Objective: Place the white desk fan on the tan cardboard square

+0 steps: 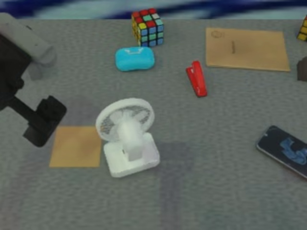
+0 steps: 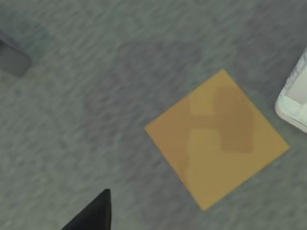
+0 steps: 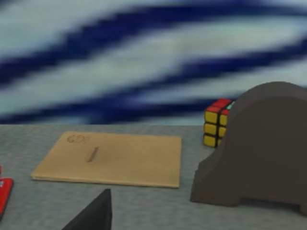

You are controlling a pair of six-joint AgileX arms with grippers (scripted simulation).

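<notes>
One white desk fan (image 1: 127, 138) stands just beside one tan cardboard square (image 1: 76, 146); left gripper (image 1: 43, 125) hovers nearby, finger spread unclear.

No legible txt anywhere; faint marks on pale tan rectangle (image 1: 247, 49) unreadable.

Light is even and soft, no glare. All 3 views are a bit blurry, esp. at edges. Faint blocky shadows lie on the grey table (image 1: 216, 158) right of the white desk fan (image 1: 127, 136), and a darker patch falls across the tan cardboard square (image 2: 216, 139).
</notes>
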